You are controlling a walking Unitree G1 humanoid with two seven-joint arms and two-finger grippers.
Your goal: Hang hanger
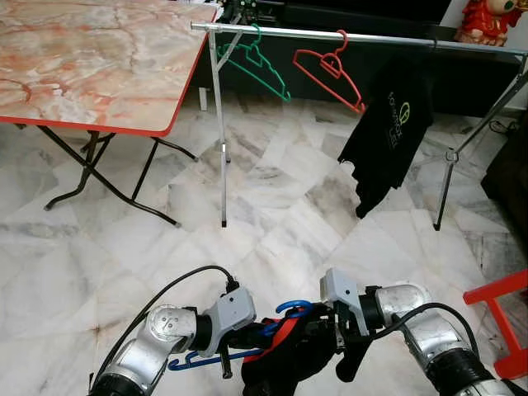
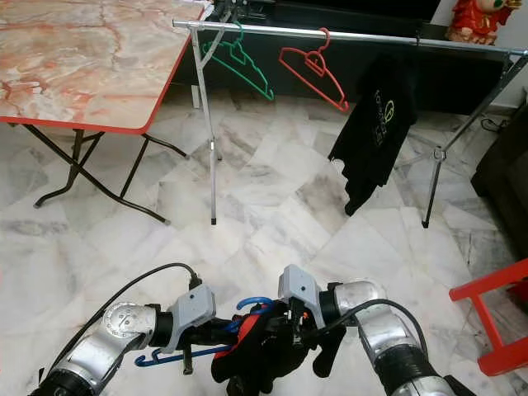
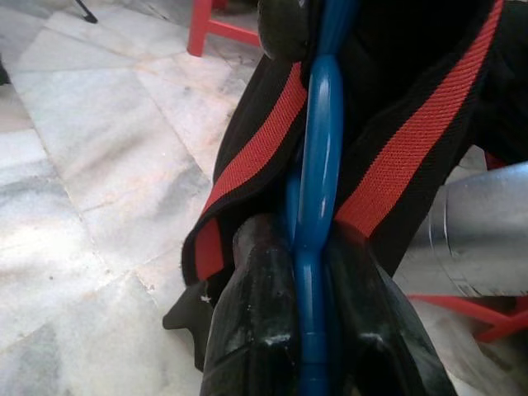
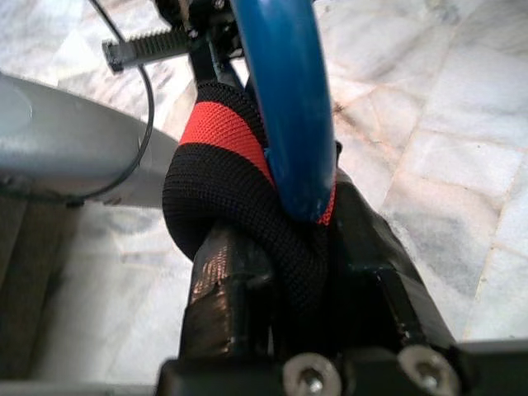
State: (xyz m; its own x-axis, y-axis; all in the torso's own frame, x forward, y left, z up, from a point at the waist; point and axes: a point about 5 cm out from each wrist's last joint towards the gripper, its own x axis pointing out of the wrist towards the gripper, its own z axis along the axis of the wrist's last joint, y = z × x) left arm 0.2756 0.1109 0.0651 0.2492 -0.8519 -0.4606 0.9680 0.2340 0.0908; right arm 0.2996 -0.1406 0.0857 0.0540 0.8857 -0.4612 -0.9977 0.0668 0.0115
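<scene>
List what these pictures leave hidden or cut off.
- Blue hanger: its right half is covered by the black-and-red garment in the eye views.
- Garment: bottom cut off by the frame edge, so its type is unclear.
- Rail: right end runs off the edge.
- Black shirt: its hanger is hidden by the cloth; the print is too small to read.
- Table: left part cut off.

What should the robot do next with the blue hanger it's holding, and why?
Probably step closer to the rail first. The left gripper is shut on the blue hanger, which carries a black and red garment low near the floor; the right gripper is shut on the garment. The rail stands well ahead, with open space between the red hanger and the black shirt.
</scene>
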